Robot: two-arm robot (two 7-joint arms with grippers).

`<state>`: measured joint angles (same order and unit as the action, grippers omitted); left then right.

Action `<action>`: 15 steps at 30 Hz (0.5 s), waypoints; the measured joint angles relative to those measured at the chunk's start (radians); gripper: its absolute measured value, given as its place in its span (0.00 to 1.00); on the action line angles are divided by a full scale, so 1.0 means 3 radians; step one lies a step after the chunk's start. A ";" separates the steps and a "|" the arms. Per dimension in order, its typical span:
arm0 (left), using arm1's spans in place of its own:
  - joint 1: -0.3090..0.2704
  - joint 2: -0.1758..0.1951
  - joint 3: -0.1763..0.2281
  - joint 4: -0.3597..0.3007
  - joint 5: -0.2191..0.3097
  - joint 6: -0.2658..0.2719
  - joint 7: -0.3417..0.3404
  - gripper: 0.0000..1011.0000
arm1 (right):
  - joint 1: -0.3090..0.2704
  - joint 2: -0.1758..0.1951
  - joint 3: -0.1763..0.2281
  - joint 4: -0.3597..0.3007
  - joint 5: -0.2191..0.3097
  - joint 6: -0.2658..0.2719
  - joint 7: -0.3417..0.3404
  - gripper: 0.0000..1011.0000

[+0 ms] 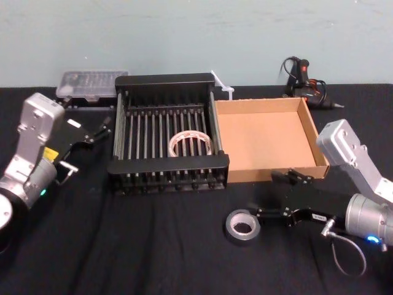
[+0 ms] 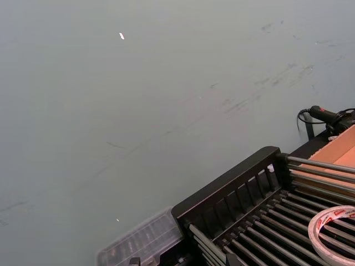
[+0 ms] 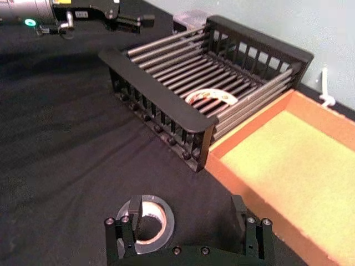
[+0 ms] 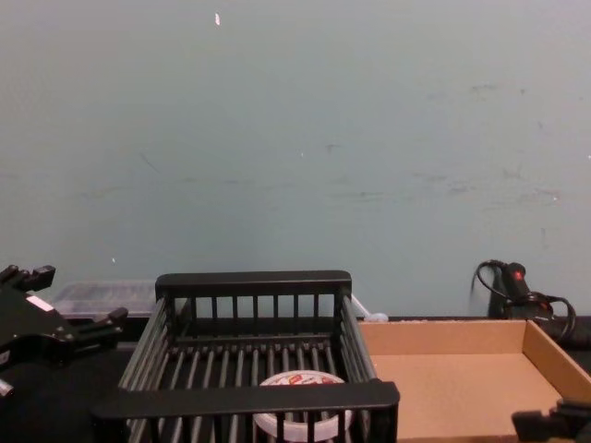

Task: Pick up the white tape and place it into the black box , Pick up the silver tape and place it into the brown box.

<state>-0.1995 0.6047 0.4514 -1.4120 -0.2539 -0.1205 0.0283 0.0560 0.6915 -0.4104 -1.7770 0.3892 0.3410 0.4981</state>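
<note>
- The left gripper (image 1: 99, 130) hangs beside the black box's left wall. Its jaws are spread and carry nothing.
- A clear, ribbed plastic case (image 1: 92, 85) lies behind it by the wall.
- The black box (image 1: 167, 165) is a hard plastic basket with slatted sides, a floor of round bars and thick flat rims.
- The white tape (image 1: 191, 142) lies flat on those bars toward the box's front right. It is a pale ring with a wide centre hole and red print on its face.
- The silver tape (image 1: 243, 226) lies flat on the black cloth (image 1: 141, 252), in front of the gap between the boxes. It is a dark grey band around a shiny pale core.
- The brown box (image 1: 264, 138) is a matte cardboard tray with low walls, standing against the basket's right side.
- The right gripper (image 1: 279, 196) is over the cloth with its jaws wide apart and holding nothing. One finger (image 3: 133, 213) is over the silver roll's rim, and I cannot tell whether it touches.
</note>
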 joint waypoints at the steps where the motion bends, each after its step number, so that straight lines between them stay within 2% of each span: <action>1: 0.0000 0.0000 0.0000 0.0000 0.0000 0.0000 0.0000 0.99 | 0.0000 0.0000 0.0000 0.0000 0.0000 0.0000 0.0000 0.99; 15: 0.0000 0.0000 0.0000 0.0000 0.0000 0.0000 0.0000 0.99 | 0.0133 -0.0049 -0.0160 0.0175 0.0016 0.0138 0.0010 0.99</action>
<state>-0.1995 0.6047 0.4514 -1.4120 -0.2539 -0.1205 0.0283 0.0958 0.6767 -0.4584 -1.7245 0.3941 0.3825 0.5012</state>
